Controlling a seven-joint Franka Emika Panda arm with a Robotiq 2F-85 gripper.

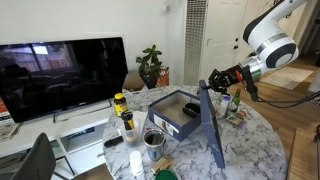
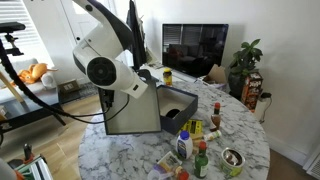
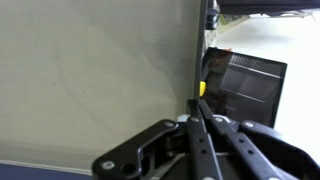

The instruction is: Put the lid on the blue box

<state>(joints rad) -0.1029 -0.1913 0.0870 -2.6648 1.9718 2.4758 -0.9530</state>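
The lid (image 1: 211, 125) stands on edge on the marble table, navy outside, grey-beige inside (image 2: 130, 110). It leans upright beside the open blue box (image 1: 180, 115), which also shows in an exterior view (image 2: 180, 107). My gripper (image 1: 213, 80) is shut on the lid's top rim. In the wrist view the lid's pale inner face (image 3: 95, 70) fills the left, the rim runs between my closed fingers (image 3: 197, 120), and the dark TV screen is on the right.
Bottles and jars (image 1: 124, 115) stand by the box, more bottles (image 2: 200, 150) and a tin (image 2: 233, 158) near the table edge. A TV (image 1: 60, 75) and a plant (image 1: 152, 65) stand behind the round marble table (image 1: 245, 150).
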